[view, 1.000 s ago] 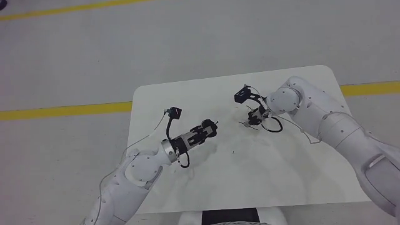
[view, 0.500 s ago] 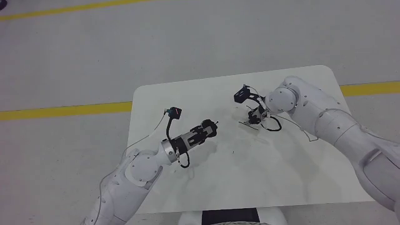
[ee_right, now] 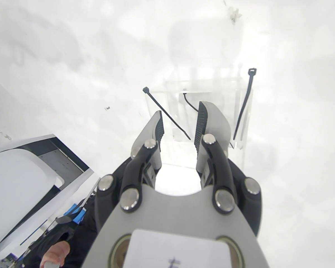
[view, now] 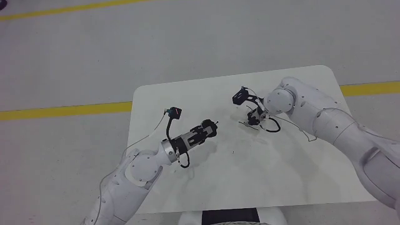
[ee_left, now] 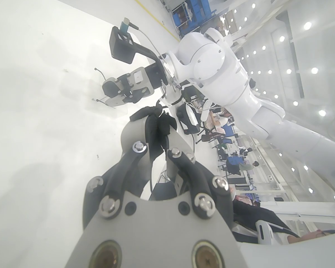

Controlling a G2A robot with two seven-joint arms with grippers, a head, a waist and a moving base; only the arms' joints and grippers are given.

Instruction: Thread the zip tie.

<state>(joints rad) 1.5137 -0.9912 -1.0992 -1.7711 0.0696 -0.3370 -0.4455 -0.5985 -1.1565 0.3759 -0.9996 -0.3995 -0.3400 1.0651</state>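
The right gripper hangs open over a thin black plastic zip tie in a clear plastic stand, ready to pinch it; left gripper, cannot tell

**Three ties, one holder, two grippers**

I count three black zip ties at one clear holder. There is one white table. Two grippers hang over it: the left gripper at ten o'clock from the table's middle, and the right gripper at twelve.
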